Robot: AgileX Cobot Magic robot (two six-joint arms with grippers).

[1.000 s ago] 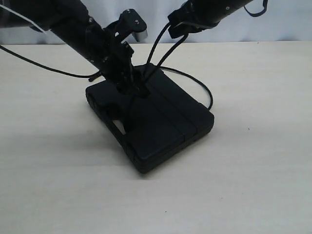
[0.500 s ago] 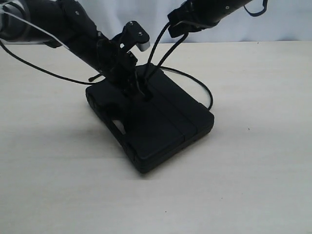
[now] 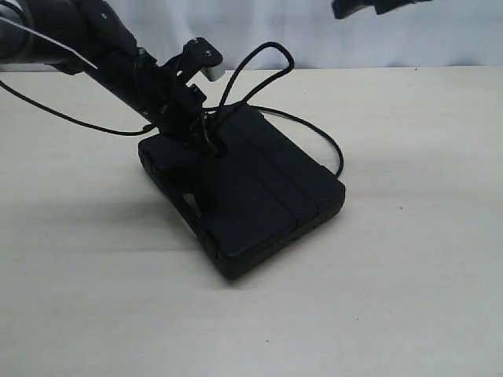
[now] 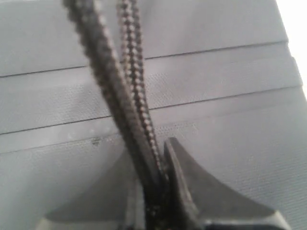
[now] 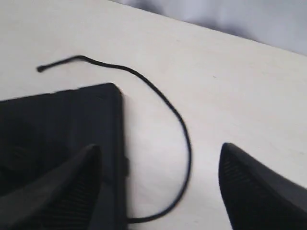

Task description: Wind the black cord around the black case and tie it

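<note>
Pale worktop (image 3: 94, 314) fills the exterior view, with a grey-white backdrop (image 3: 440, 39) behind it.

Nearest the camera, the black case (image 3: 259, 196) lies flat at frame centre, one corner toward the lower edge. The handle slot (image 3: 187, 203) is on its left side and the ribs (image 3: 275, 169) run across the lid.

Further back, above the far half of the lid, the left gripper (image 3: 206, 137) holds the cord. The left wrist view shows the left gripper (image 4: 156, 191) with its jaws clamped on two strands of the black cord (image 4: 129, 96) just above the case lid (image 4: 216, 86).

From that pinch point the black cord (image 3: 338, 155) rises in a free-standing loop toward upper centre. A second run arcs off the right side of the case onto the worktop.

The right wrist view shows the same arc of cord (image 5: 190, 152) beside the case (image 5: 57, 124), one end lying loose on the worktop.

Farthest, at upper right, the right gripper (image 3: 357, 9) hangs well apart from the case. In its own view the right gripper (image 5: 158, 148) has its jaws wide apart, with nothing held.

Progress (judgement):
- Cord is gathered on the lid, so a wrap seems at least partly laid. Black on black, so I cannot tell whether it runs fully around.
- No knot is visible.
- Loop is slack and one end is free, so tightening and tying remain.
</note>
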